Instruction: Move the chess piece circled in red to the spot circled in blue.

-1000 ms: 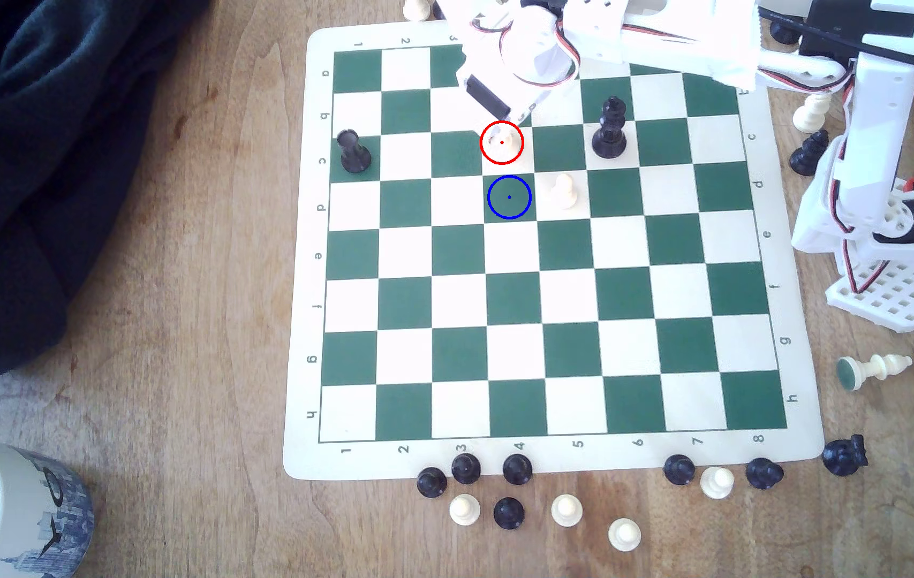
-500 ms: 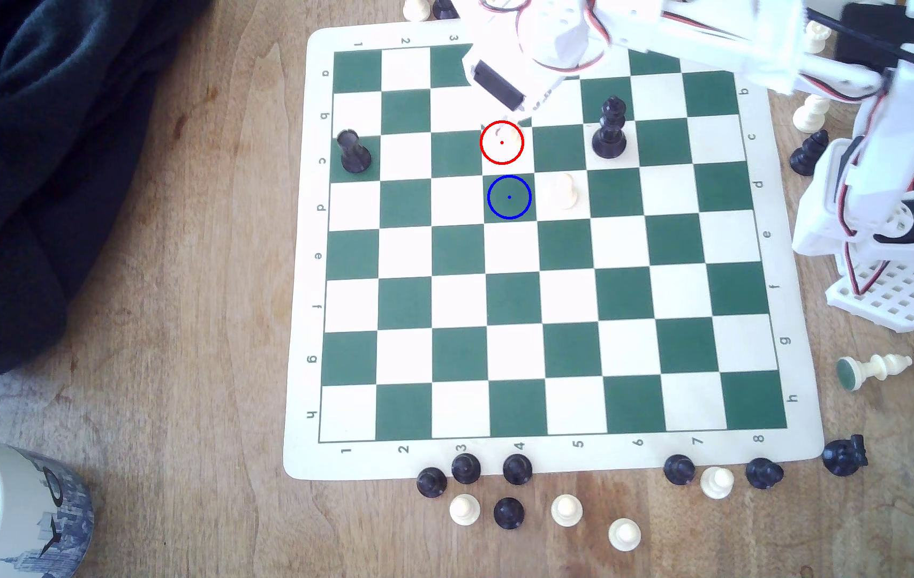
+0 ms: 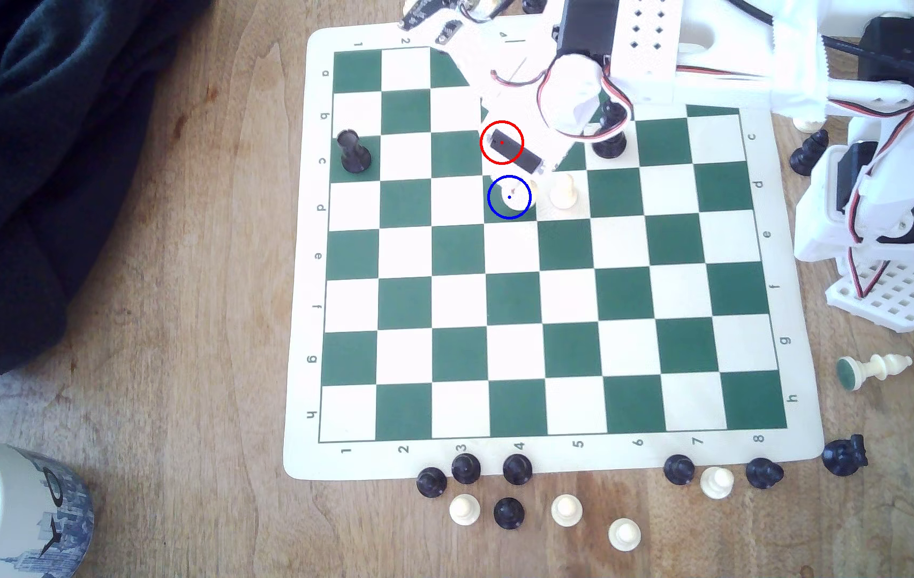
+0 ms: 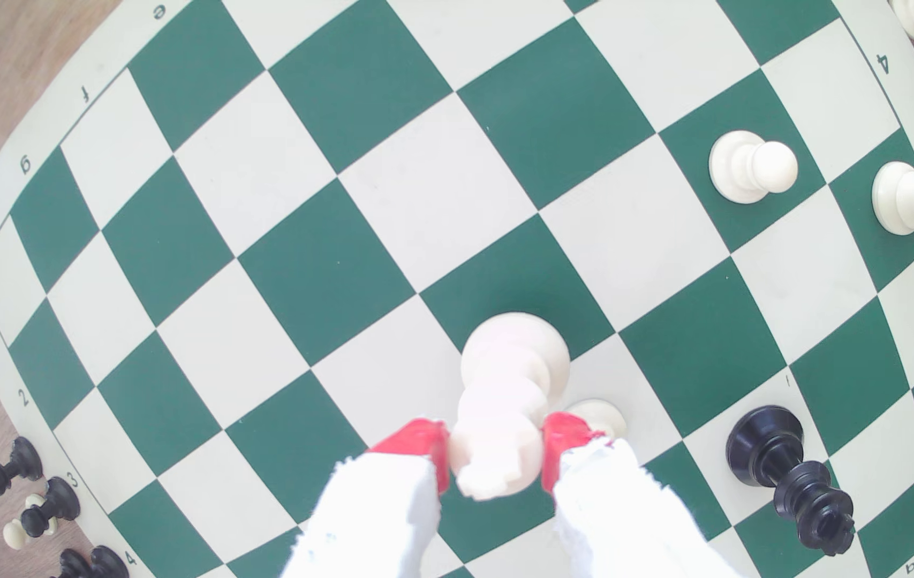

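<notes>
The chessboard (image 3: pixel 299 389) border carries numbers 1 to 8 and letters a to h.

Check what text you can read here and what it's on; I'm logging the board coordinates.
"a b c d e f g h": board margin, the exterior view's left, turned sideways.
"1 2 3 4 5 6 7 8": board margin nearest the camera.
"c d e f g h": board margin, the exterior view's right.
"1 2": far board margin.
Mug: a skyline print, no readable words.
</notes>
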{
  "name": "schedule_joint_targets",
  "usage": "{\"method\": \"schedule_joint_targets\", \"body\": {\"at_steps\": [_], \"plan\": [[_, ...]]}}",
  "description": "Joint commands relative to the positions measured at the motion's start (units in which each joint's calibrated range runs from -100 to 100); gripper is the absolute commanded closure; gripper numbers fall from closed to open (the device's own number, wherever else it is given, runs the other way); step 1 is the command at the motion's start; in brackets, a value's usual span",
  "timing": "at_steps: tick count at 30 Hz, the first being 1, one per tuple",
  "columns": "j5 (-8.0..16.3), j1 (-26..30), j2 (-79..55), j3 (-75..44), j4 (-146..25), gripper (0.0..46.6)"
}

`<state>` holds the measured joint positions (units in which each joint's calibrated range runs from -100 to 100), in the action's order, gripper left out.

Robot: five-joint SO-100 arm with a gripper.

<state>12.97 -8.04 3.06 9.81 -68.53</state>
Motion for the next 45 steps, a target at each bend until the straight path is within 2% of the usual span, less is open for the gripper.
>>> {"method": "schedule_joint_targets", "body": {"at_steps": [1,28,45], "plan": [[0.20,0.49,4.84,-0.47,2.35,46.4],[0.39,-1.46,-0.77,2.61,6.61,46.4],[0.44,-0.60,-1.19,3.16,7.51,46.4]]}}
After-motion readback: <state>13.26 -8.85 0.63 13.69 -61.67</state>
